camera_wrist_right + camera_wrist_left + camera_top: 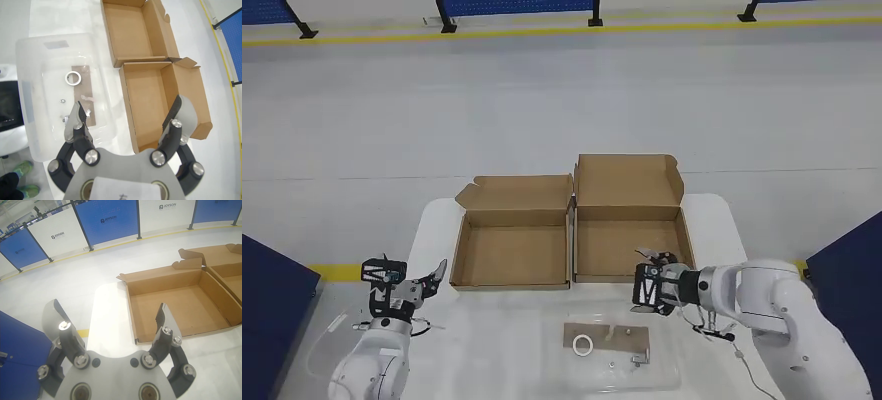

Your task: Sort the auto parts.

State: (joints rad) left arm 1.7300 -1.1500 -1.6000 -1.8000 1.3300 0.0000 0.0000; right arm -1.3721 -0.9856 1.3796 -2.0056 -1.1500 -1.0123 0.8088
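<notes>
Currently right gripper [128, 100] wide open, empty; ring [73, 78] in clear bin [37, 62] near it.

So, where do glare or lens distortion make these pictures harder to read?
Left wrist view: strong glare whitens the table beside the cardboard box, and the yellow floor line bows, a wide-lens effect. Right wrist view: reflections on the clear bin half hide the small parts around the ring. Top view: the light is even, with no strong glare.
</notes>
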